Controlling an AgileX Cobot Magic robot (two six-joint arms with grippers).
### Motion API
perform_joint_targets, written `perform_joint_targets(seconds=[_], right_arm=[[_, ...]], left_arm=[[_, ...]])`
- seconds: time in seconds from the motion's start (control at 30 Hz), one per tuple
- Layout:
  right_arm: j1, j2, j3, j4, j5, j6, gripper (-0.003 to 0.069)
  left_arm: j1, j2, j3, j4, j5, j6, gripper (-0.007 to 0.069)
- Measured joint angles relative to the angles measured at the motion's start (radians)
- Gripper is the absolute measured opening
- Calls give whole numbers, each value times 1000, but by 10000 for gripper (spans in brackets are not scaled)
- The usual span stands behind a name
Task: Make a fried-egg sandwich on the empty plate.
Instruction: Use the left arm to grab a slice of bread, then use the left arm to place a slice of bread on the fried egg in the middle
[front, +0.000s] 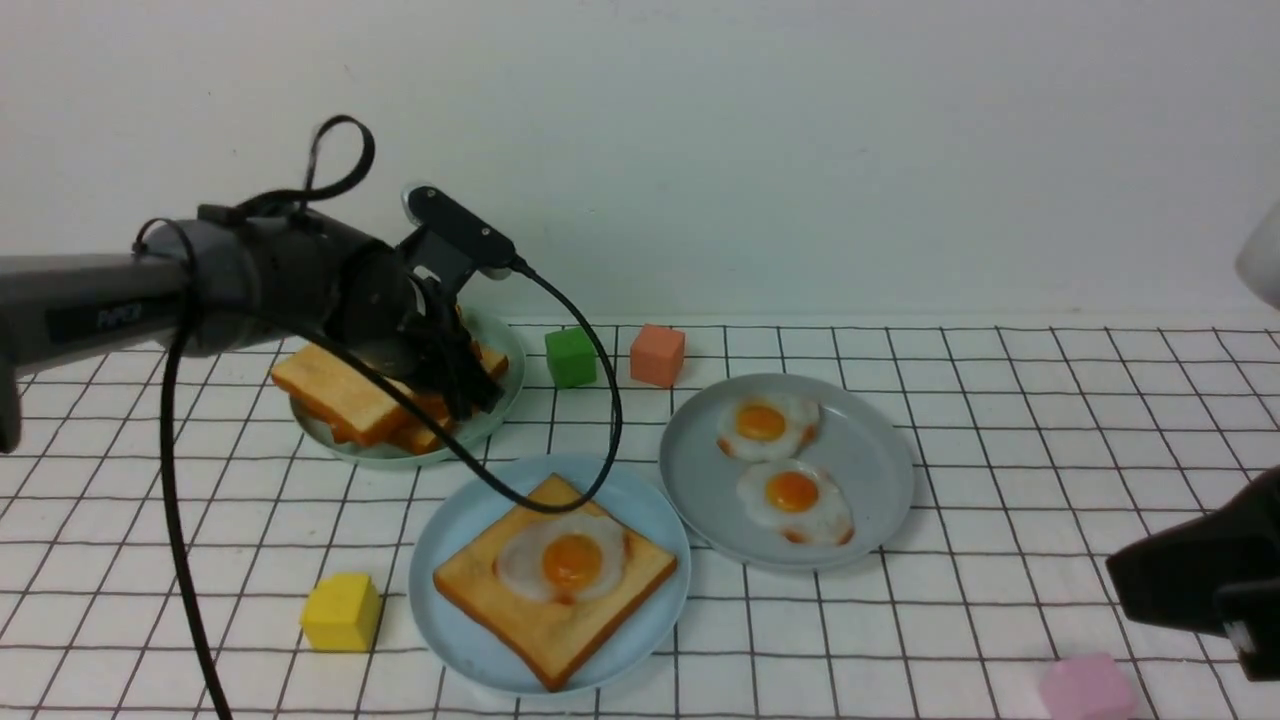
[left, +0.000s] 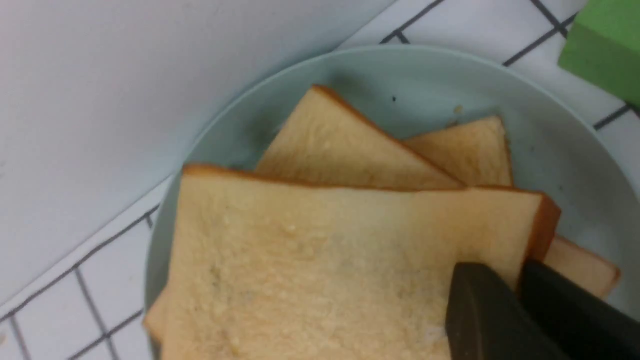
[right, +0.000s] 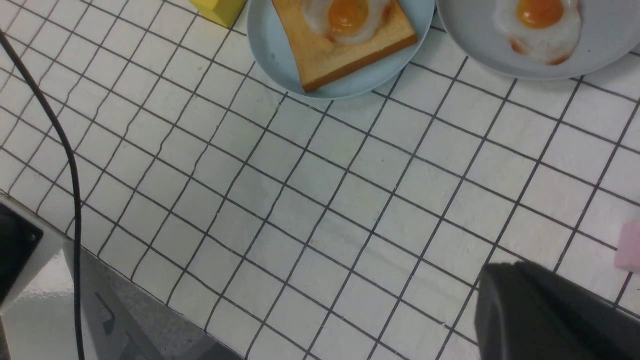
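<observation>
In the front view, the left hand (front: 470, 400) is mostly hidden behind its own black wrist and camera mount. It reaches out and down over the round pale green plastic plate (front: 512, 375), and its grip cannot be made out there. The left wrist view shows it: two dark fingers (left: 480, 310) pinch a corner of the top square golden toast slice (left: 325, 260), one on its face and the other against the crust.

The right hand (front: 1130, 578), cut off at the frame edge, hovers above the white grid-lined desk (front: 1000, 620). Its wrist view shows one dark block with no gap, gripping nothing.

The round light sky-blue plastic plate (front: 450, 540) lies near the left hand, on its robot-ward side. It bears a second toast slice (front: 560, 625) under a white fried egg (front: 568, 562).
</observation>
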Motion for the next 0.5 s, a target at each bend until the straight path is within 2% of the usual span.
perform_joint_targets(seconds=[0.17, 0.33, 0.5], right_arm=[[0, -2, 0, 0, 1, 0, 31], [0, -29, 0, -1, 1, 0, 32], [0, -70, 0, -5, 2, 0, 32]], left_arm=[[-15, -153, 3, -89, 153, -11, 46], [-160, -286, 88, -134, 241, -63, 46], [-327, -281, 162, -119, 257, -166, 46]])
